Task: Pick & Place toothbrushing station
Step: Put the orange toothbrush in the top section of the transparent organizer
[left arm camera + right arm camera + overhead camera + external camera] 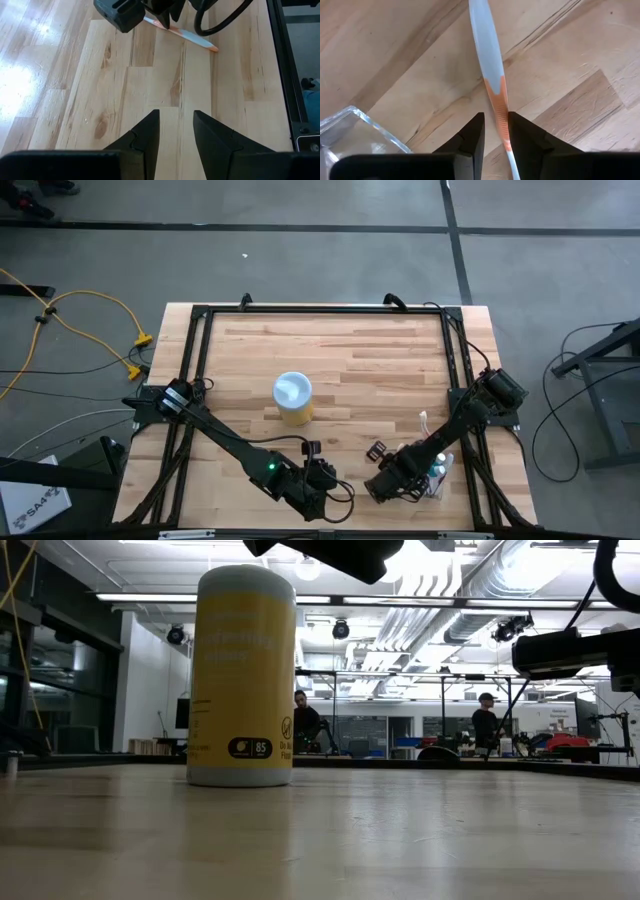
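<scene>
Table (340,350) first: a big yellow tub (293,399) stands mid-way. Near the front edge, the right gripper (494,131) is poised over an orange and white toothbrush (490,65) beside the clear holder cup (355,132). It looks light, thin and slippery; the orange middle seems best to grab. The left gripper (176,131) waits nearby, fingers apart, empty.

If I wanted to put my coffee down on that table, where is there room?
The far half of the table behind the yellow canister is bare, as is the strip by the left arm's base. The near edge is crowded: left gripper, right gripper over an orange toothbrush, clear holder.
</scene>
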You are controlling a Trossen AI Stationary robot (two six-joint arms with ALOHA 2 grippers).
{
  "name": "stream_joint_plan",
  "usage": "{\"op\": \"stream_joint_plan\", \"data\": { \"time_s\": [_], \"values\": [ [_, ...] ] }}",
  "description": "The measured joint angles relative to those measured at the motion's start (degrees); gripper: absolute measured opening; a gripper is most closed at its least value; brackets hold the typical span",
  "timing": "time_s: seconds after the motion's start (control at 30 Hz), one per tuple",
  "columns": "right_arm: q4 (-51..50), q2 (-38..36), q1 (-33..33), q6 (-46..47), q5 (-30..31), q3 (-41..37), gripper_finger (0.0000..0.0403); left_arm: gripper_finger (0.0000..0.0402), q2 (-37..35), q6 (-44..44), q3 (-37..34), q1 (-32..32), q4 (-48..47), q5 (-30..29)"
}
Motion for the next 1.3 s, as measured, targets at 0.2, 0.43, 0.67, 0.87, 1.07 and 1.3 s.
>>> {"op": "stream_joint_plan", "data": {
  "time_s": [0.2, 0.43, 0.67, 0.87, 1.07, 1.3],
  "values": [
    [0.8, 0.0, -0.6, -0.3, -1.0, 0.1, 0.0078, 0.0112, 0.0, 0.0, 0.0, 0.0, 0.0, 0.0],
    [1.5, 0.0, -1.2, -1.6, -1.5, 0.1, 0.0078, 0.0112, 0.0, 0.0, 0.0, 0.0, 0.0, 0.0],
    [2.1, -0.1, -1.2, -1.9, -4.1, 0.1, 0.0078, 0.0112, 0.0, 0.0, 0.0, 0.0, 0.0, 0.0],
    [2.3, -0.1, -1.4, -1.4, -3.6, 0.1, 0.0078, 0.0112, 0.0, 0.0, 0.0, 0.0, 0.0, 0.0],
    [3.5, -0.1, -2.9, 2.6, -4.0, 0.1, 0.0078, 0.0112, 0.0, 0.0, 0.0, 0.0, 0.0, 0.0],
    [3.5, -0.1, -3.8, 5.1, -6.5, 0.1, 0.0078, 0.0112, 0.0, 0.0, 0.0, 0.0, 0.0, 0.0]
  ]
}}
